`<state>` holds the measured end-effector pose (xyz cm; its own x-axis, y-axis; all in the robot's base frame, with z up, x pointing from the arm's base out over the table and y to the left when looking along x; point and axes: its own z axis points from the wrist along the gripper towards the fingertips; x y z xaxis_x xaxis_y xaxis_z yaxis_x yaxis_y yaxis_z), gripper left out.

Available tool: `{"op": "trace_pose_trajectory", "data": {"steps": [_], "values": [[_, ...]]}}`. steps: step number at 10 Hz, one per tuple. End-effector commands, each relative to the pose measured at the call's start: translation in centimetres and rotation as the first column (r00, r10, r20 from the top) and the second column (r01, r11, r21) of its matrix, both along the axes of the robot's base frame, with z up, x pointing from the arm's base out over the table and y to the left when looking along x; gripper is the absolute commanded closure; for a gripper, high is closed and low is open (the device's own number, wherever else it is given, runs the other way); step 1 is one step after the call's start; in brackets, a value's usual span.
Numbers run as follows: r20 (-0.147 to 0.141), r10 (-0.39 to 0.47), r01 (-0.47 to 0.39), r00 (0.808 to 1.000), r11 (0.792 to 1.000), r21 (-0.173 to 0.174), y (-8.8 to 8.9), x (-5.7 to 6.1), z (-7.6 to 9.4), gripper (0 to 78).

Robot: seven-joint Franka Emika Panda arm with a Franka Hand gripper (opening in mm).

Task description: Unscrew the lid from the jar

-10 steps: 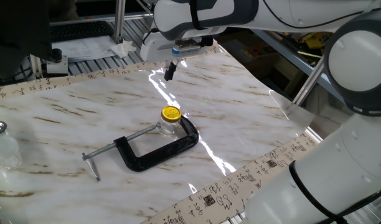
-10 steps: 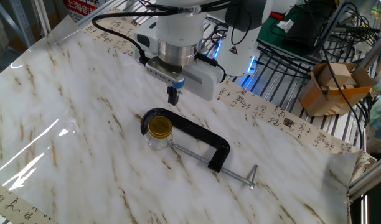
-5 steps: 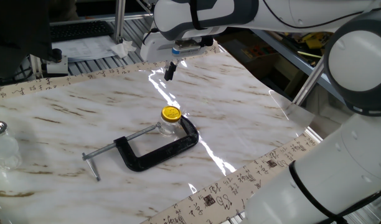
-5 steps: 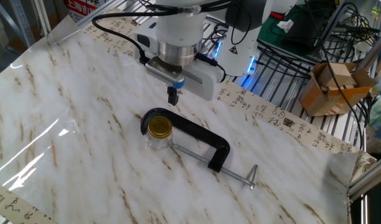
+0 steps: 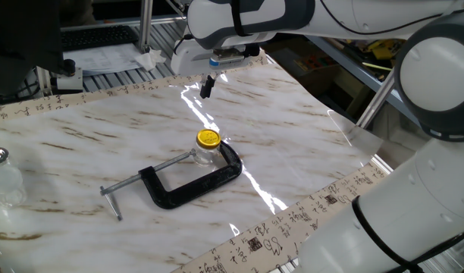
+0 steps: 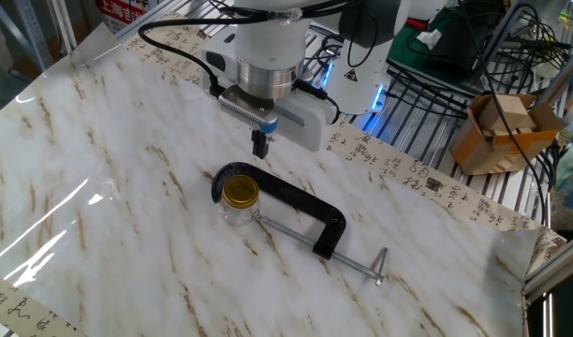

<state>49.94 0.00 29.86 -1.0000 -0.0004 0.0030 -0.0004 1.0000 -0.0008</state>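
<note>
The gripper [image 5: 207,86] [image 6: 260,145] hangs above the table [image 5: 308,136] [image 6: 99,140] beyond the jar, its fingers pressed together on nothing. One jar [image 5: 205,157] [image 6: 238,210] stands upright, pinched in one black C-clamp [image 5: 188,184] [image 6: 296,211] lying flat, the one yellow lid [image 5: 208,139] [image 6: 240,191] on top. The clamp's frame curves round the jar on the gripper's side. One glass vessel [image 5: 2,178] with a silver top stands well apart at the table's edge.

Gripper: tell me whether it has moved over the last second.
No. The gripper hangs at the same spot above the table, up and away from the clamp and lid, in both views.
</note>
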Motion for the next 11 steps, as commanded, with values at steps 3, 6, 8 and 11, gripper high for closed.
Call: {"op": "trace_pose_trajectory", "data": {"steps": [3, 6, 8, 11], "values": [[0.128, -0.332, 0.332, 0.934, 0.943, 0.027, 0.00, -0.01, 0.00, 77.6], [0.124, -0.339, 0.338, 0.933, 0.941, 0.029, -0.01, -0.06, -0.02, 77.6], [0.120, -0.338, 0.337, 0.934, 0.941, 0.028, -0.01, -0.06, -0.02, 77.6], [0.112, -0.341, 0.340, 0.933, 0.940, 0.027, -0.01, -0.06, -0.03, 77.6]]}}
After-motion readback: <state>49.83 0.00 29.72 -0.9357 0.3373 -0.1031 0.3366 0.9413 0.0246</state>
